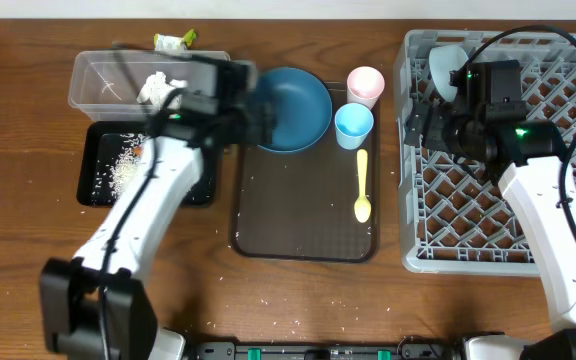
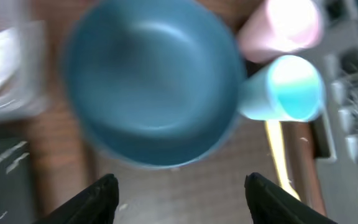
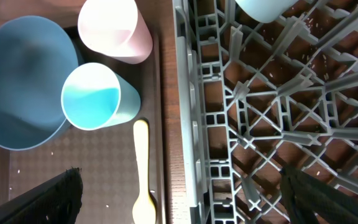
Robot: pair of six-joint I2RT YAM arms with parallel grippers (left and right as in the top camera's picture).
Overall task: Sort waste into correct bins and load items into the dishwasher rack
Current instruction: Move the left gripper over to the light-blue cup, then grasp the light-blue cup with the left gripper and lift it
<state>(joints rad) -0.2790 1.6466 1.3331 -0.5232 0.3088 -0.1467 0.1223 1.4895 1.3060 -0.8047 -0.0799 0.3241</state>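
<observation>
Both pairs of jaws stand apart and empty, and the dark blue round plate (image 1: 298, 105), at the far left corner of the dark-brown flat serving tray (image 1: 303, 228), lies just ahead of the left jaws, with the right jaws farther off over the grey plastic pegged dishwasher rack (image 1: 406, 200).

Bright even light; left wrist view blurred; right sharp.
</observation>
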